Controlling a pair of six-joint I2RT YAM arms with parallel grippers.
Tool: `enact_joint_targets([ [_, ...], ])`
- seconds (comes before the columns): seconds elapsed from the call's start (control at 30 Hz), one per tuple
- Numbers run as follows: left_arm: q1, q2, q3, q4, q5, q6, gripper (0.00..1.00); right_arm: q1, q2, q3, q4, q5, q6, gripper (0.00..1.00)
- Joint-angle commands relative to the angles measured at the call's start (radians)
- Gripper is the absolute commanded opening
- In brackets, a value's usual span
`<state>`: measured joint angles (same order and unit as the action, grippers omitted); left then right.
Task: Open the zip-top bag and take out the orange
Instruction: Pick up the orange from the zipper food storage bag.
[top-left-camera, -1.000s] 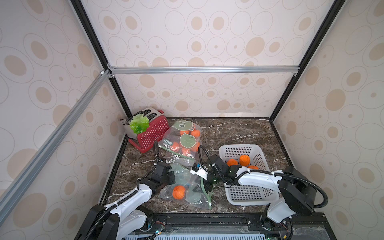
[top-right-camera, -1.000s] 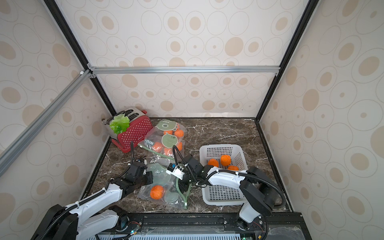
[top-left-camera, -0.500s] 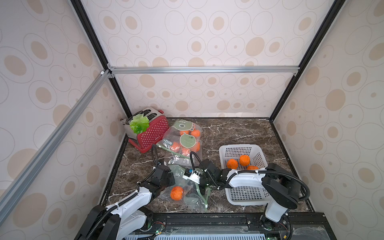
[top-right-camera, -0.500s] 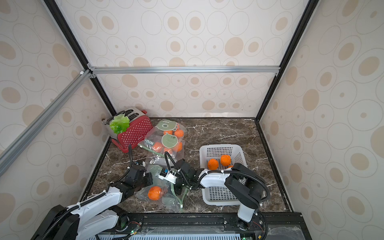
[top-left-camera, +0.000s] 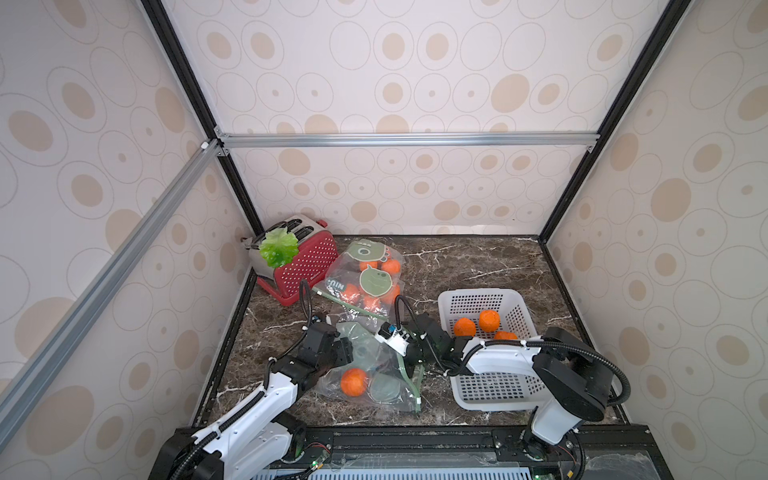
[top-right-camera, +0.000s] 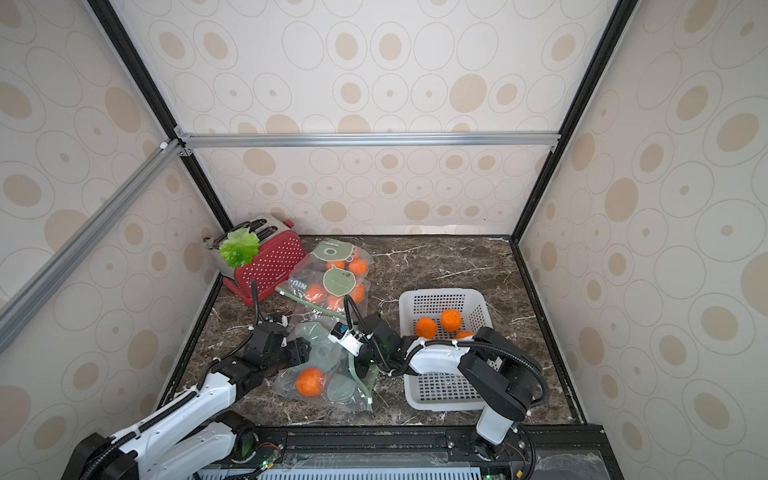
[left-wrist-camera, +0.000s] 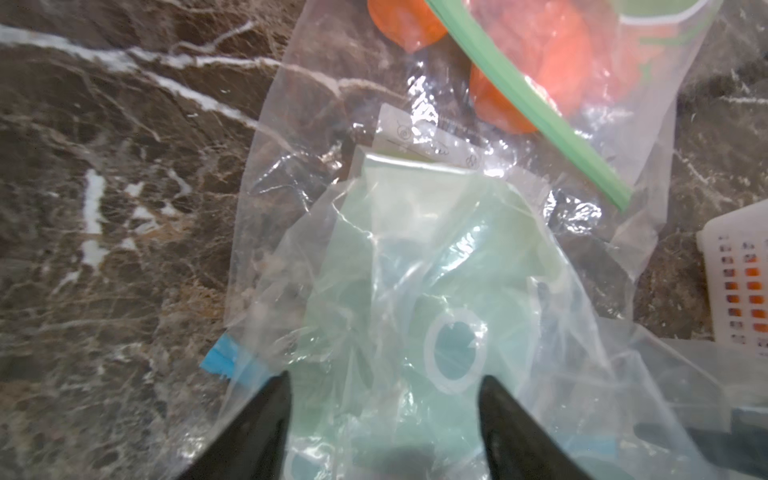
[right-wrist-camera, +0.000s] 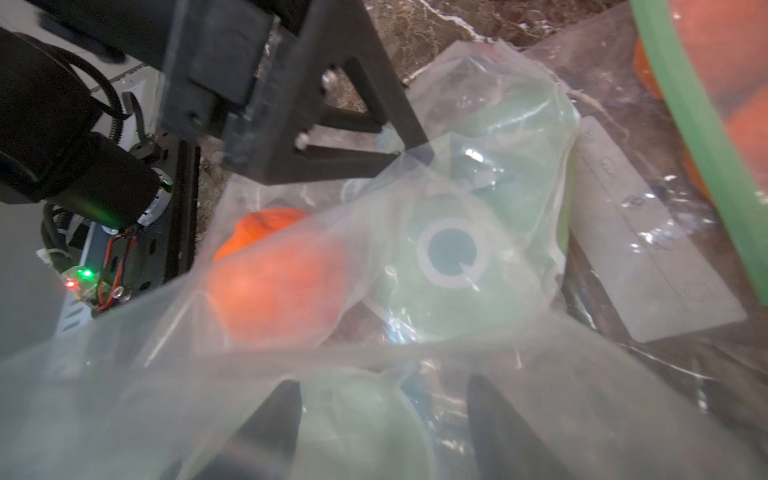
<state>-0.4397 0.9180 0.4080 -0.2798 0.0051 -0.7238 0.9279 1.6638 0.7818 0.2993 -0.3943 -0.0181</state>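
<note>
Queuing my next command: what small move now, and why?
Probably ease the right gripper toward the orange through the mouth of the zip-top bag: its jaws are apart at that mouth, the orange lies inside, and the left gripper is open.

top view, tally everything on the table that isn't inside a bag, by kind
toaster: 1
lettuce leaf: 1
basket: 1
oranges, all in the basket, one partly hidden by the arm: 3
total: 6
</note>
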Motion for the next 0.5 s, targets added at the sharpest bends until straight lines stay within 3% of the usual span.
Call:
enact_joint_targets([
  [0.0, -0.004, -0.053, 0.037, -0.183, -0.020, -0.012, 0.93, -0.009, -0.027, -0.020, 0.007, 0.020, 0.010, 0.66],
  [0.07, -0.004, -0.105, 0.023, -0.226, -0.024, -0.034, 0.99, -0.011, -0.027, -0.020, 0.004, 0.015, 0.005, 0.66],
  [0.23, -0.009, -0.188, 0.008, -0.313, -0.049, -0.123, 0.99, -0.016, -0.021, -0.013, -0.009, 0.023, 0.008, 0.66],
  [0.47, -0.083, -0.245, 0.008, -0.418, -0.088, -0.186, 0.99, -0.025, -0.007, -0.010, -0.007, 0.020, 0.012, 0.66],
])
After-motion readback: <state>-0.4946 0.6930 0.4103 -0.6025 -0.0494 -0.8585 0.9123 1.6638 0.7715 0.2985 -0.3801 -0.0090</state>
